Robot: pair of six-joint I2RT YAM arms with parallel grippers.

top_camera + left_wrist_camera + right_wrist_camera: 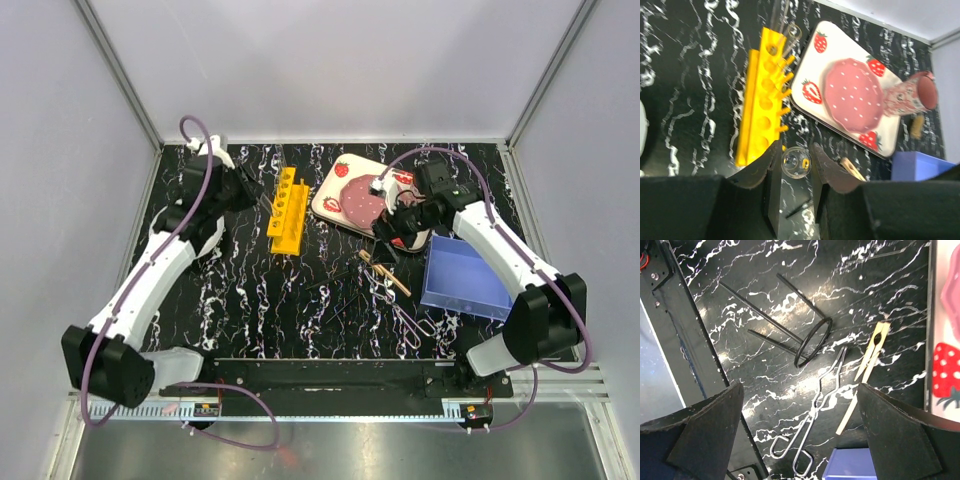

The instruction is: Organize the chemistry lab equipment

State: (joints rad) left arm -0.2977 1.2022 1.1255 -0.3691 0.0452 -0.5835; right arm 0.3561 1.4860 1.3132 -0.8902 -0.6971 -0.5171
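Looks like the racking step, left gripper [796, 172] clamped on a clear glass tube [796, 163] near the yellow holed rack [760, 117], right gripper [801, 407] spread wide above the forceps [812, 415], and probably calls next for lining the tube over a free hole.

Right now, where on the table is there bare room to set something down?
Bare tabletop lies near-left, between the left arm, which holds a glass tube, and the black rods. It is crowded centre-right: rods, wooden clamp, forceps and blue box cluster beside the right gripper.
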